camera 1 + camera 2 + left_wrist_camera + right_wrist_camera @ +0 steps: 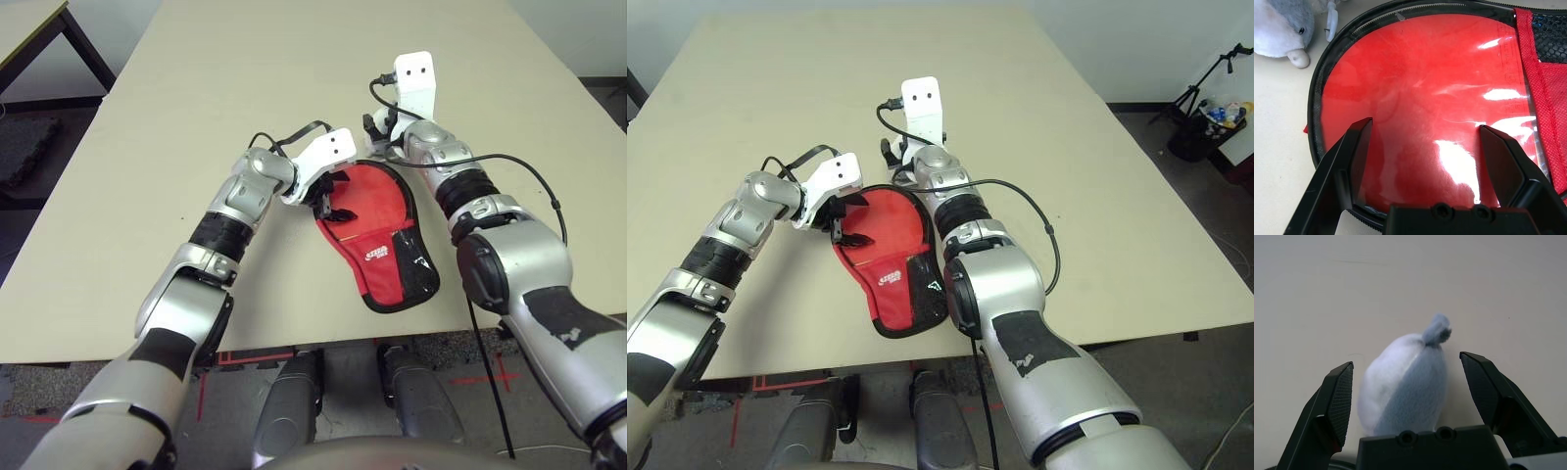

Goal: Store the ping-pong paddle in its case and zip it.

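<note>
The case [380,238] lies flat on the table [196,108], a little below the middle of the left eye view, its round part toward the top and its narrow part with the black mesh pocket and white logo toward the lower right. The zipper runs along its black rim. The paddle cannot be made out; whether it is inside the case, I cannot tell.

The left gripper [1425,161] hangs over the round red part of the case, at the left rim, with its two black fingers spread apart and holding nothing. The right gripper [1408,396] is just above the top of the case in the frame, also with fingers wide apart. Between them sits a small grey-white plush toy [1403,384], not squeezed
</note>
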Motion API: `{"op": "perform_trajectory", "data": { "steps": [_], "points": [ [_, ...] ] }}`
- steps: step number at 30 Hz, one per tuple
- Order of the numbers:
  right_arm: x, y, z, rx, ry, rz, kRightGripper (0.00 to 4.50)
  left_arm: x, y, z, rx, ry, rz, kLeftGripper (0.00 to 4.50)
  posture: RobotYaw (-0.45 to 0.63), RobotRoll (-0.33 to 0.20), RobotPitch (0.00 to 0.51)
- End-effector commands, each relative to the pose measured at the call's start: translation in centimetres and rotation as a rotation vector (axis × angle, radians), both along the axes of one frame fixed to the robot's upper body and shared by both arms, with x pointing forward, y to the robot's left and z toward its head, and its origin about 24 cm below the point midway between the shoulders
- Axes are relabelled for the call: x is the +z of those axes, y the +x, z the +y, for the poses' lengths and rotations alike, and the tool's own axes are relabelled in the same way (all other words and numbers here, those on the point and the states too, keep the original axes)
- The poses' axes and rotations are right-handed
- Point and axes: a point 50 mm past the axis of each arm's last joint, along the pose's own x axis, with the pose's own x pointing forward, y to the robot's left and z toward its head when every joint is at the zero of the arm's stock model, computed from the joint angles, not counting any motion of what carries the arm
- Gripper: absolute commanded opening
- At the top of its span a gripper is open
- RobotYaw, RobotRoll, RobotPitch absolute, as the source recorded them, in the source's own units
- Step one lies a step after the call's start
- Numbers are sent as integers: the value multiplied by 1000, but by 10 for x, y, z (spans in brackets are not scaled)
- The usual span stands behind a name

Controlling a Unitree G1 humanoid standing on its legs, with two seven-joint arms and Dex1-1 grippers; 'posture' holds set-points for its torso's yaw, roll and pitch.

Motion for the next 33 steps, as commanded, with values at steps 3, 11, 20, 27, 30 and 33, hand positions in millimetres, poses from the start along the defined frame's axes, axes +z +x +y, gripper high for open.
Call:
{"op": "perform_trajectory", "data": {
  "steps": [3, 11, 20, 27, 30, 33],
  "points": [
    [-17, -3, 2, -16, 55, 83, 4500, -40, -9, 12, 50, 97, 138, 4470, 18, 0, 173],
    [-27, -5, 2, -24, 74, 131, 2939, -40, -9, 13, 54, 99, 137, 4500, 27, 0, 171],
    [-27, -3, -14, -69, 28, 90, 230, -40, -9, 12, 50, 98, 134, 4500, 23, 0, 165],
    [-21, 0, -41, -74, -147, 19, 9, -41, -10, 9, 44, 94, 137, 4500, -4, 0, 165],
    [-21, -1, -52, -61, -202, 20, 9, -42, -10, 8, 43, 94, 138, 4500, -14, 0, 167],
    [-23, -3, -61, -41, -230, 32, 9, -42, -9, 8, 42, 94, 139, 4500, -30, 0, 171]
  ]
}}
